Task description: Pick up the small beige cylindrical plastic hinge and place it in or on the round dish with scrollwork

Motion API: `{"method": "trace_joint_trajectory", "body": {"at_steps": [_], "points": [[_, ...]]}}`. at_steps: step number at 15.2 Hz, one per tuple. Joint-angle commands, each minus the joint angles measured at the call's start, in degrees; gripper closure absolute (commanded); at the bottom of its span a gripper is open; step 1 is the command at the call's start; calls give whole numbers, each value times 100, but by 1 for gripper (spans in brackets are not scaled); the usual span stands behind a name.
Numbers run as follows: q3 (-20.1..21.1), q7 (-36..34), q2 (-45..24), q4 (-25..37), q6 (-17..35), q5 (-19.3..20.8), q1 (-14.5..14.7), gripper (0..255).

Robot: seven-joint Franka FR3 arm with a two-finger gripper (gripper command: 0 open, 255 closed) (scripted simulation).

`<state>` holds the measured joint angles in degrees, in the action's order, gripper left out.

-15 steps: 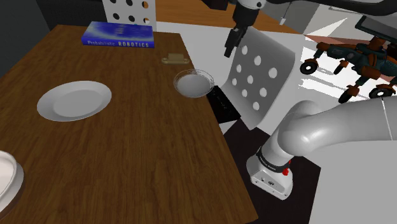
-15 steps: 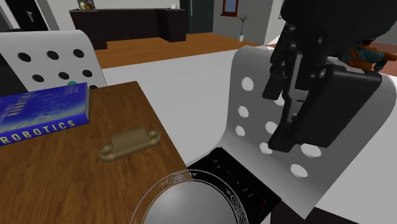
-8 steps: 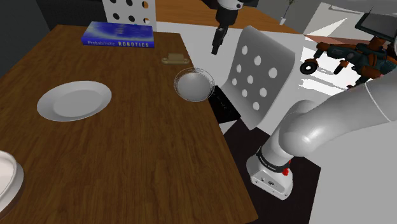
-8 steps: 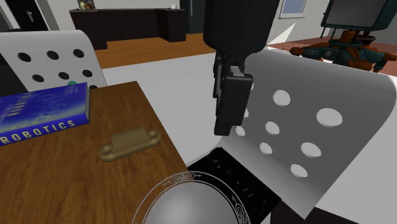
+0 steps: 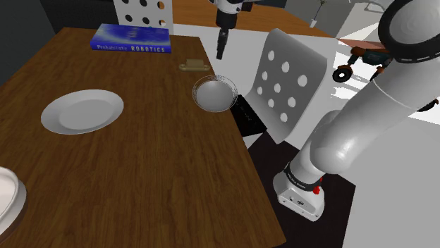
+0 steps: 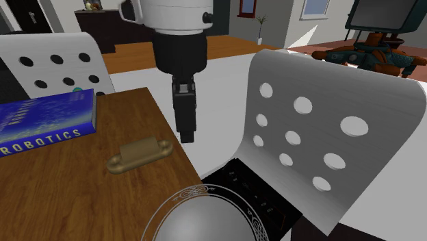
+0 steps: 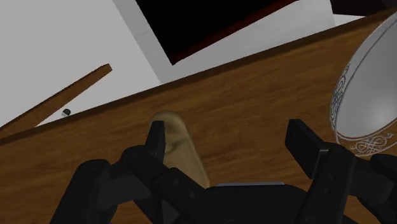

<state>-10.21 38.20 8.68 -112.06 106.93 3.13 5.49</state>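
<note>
A small beige hinge (image 5: 192, 67) (image 6: 140, 155) lies flat on the dark wooden table (image 5: 141, 176), near its far edge. The round dish with scrollwork on its rim (image 5: 214, 92) (image 6: 198, 219) sits just nearer, at the table's edge. My black gripper (image 5: 221, 51) (image 6: 186, 130) hangs above the table edge, a little to the second exterior view's right of the hinge, pointing down. In the wrist view the gripper (image 7: 230, 143) is open; the hinge (image 7: 181, 146) lies close by one finger and the dish (image 7: 366, 95) lies beyond the other.
A blue book (image 5: 131, 39) (image 6: 44, 123) lies at the table's far end. A white plate (image 5: 82, 111) sits mid-table and another dish (image 5: 7, 194) at the shoulder view's lower left. A white perforated chair (image 5: 289, 84) (image 6: 328, 137) stands close beside the dish.
The gripper has swung from in front of the perforated chair toward the shoulder view's left and now hangs over the table edge beside the hinge. Hinge and dish have not moved.
</note>
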Motion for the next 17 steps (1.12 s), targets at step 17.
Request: {"method": "trace_joint_trajectory", "body": {"at_steps": [17], "points": [[41,1649,-2527,1845,278,-650,-29,0]]}}
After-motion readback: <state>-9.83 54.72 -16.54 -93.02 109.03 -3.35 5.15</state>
